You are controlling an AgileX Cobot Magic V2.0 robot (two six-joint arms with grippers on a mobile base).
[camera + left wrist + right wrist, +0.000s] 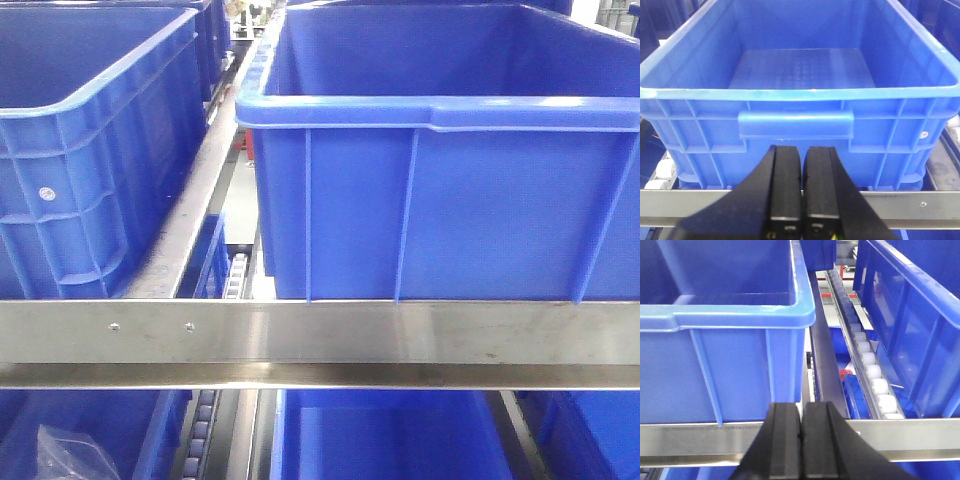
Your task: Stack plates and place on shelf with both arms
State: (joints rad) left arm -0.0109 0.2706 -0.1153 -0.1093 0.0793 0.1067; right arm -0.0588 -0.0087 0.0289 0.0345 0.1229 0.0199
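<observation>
No plates show in any view. The shelf shows as a brushed steel front rail [320,335] with small screws, also seen across the left wrist view [920,205] and the right wrist view [690,440]. My left gripper [803,149] is shut with nothing between its black fingers, hovering just in front of an empty blue crate [800,70]. In the right wrist view my right gripper [801,406] is shut and empty too, its tips over the rail beside a blue crate's [725,340] right corner. Neither gripper appears in the front view.
Two large blue crates [450,160] [80,150] stand on the shelf, with a steel divider [190,215] between them. White roller tracks [872,375] run back to the right of my right gripper. More blue crates [390,435] sit on the level below.
</observation>
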